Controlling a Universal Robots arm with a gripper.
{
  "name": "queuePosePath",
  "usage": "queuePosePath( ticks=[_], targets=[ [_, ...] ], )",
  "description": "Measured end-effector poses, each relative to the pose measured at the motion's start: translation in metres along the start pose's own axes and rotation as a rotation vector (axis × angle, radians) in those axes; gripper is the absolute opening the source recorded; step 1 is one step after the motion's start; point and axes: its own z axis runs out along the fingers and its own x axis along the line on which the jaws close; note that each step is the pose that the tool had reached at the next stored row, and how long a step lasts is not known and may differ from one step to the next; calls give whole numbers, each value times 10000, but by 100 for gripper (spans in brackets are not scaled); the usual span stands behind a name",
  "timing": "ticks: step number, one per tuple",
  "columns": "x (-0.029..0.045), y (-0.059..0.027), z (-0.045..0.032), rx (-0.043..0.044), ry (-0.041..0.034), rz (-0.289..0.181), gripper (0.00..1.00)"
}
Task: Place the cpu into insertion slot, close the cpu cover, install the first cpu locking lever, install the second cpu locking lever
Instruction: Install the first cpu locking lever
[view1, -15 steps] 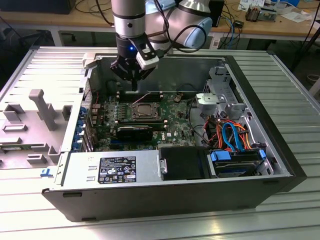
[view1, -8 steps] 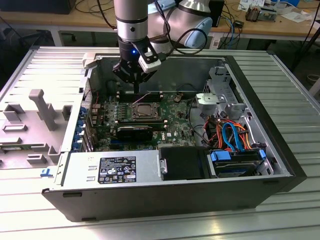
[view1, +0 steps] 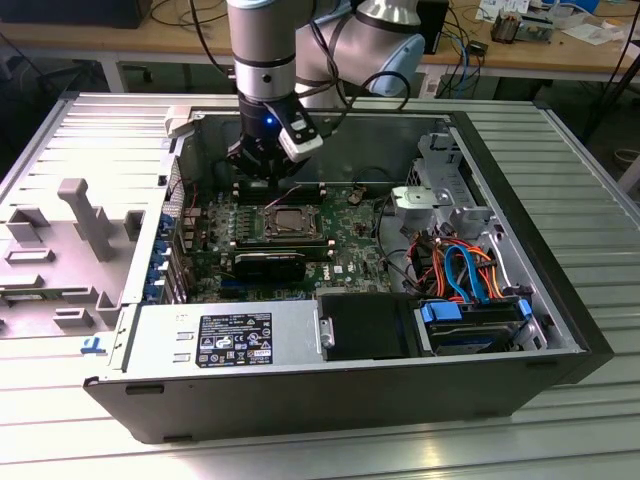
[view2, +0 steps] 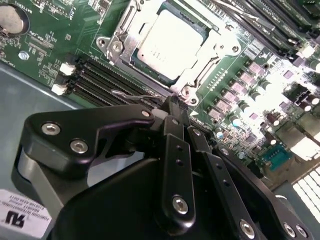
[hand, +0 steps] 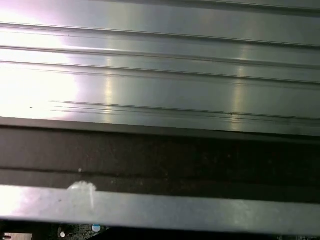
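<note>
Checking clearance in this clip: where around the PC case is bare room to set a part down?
Bare ribbed table on the exterior view's right of the case, and in front of it. Crowded: the board around the slot under the gripper, and the cable bay.

A black label (view1: 236, 340) with white print and symbols sits on the silver power box (view1: 160, 345) along the front edge of the computer case (view1: 330, 400); its lines are too small to read. White lettering (view1: 326, 272) marks the green board (view1: 215, 225). In the second wrist view, faint print crosses the chip (view2: 167, 42), and a white sticker (view2: 25, 217) bears a black mark.
</note>
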Motion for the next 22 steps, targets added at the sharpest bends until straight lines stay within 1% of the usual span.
queuePosePath(
  ticks=[6, 12, 13, 14, 17, 22],
  targets=[
    [8, 3, 52, -1, 0, -1, 11],
    [4, 18, 137, 0, 2, -2, 11],
    [-4, 18, 150, 2, 3, -2, 11],
    [-28, 17, 175, 2, 3, -1, 11],
    [-90, 14, 211, 2, 2, -2, 11],
    [-178, 8, 237, 3, 2, -3, 11]
  ],
)
